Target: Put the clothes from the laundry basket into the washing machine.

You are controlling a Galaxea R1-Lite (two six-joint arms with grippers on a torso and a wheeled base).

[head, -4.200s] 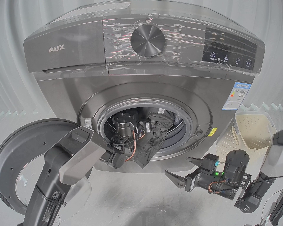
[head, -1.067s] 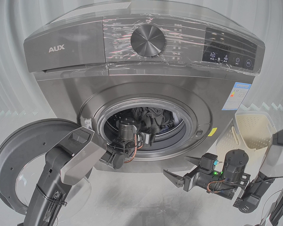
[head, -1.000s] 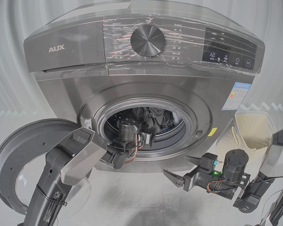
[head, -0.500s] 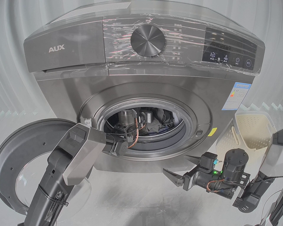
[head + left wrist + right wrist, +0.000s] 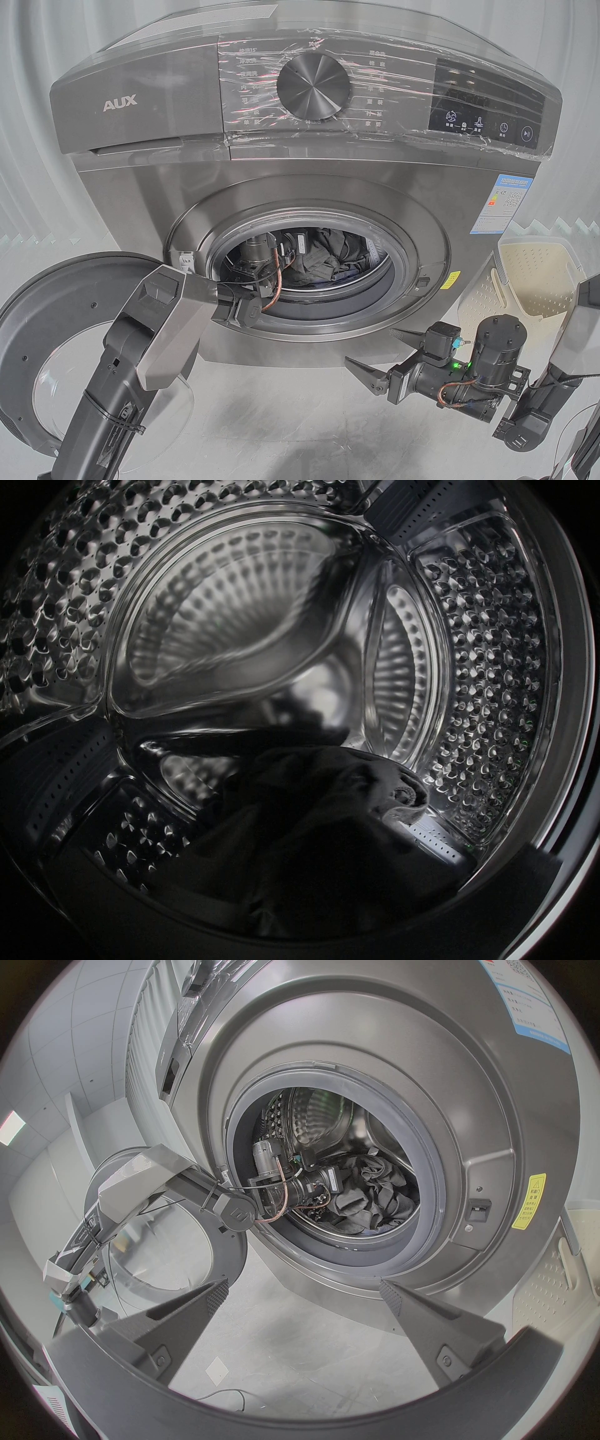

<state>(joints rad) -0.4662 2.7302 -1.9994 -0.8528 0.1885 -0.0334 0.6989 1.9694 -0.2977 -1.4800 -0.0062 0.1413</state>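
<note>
The left arm is reaching through the round opening of the washing machine (image 5: 312, 175), and the left tool (image 5: 300, 247) is sitting just inside the drum, right against the dark clothes (image 5: 328, 253). That looks like the spot for dropping them clear of the rim. The clothes are lying in a crumpled heap low in the drum, towards its front edge, none of them hanging over the door seal. Whether that tool is gripping the cloth or has let go, I cannot tell; it is beside the dark fabric. The door (image 5: 44, 325) is standing swung wide to the left, giving the arm room. Down in front, over the floor, the right tool (image 5: 369, 345) is hovering with jaws spread wide and nothing between them, likely waiting its turn. The laundry basket (image 5: 537, 281) is standing at the machine's right side, its perforated cream wall showing, so loading looks close to done.
</note>
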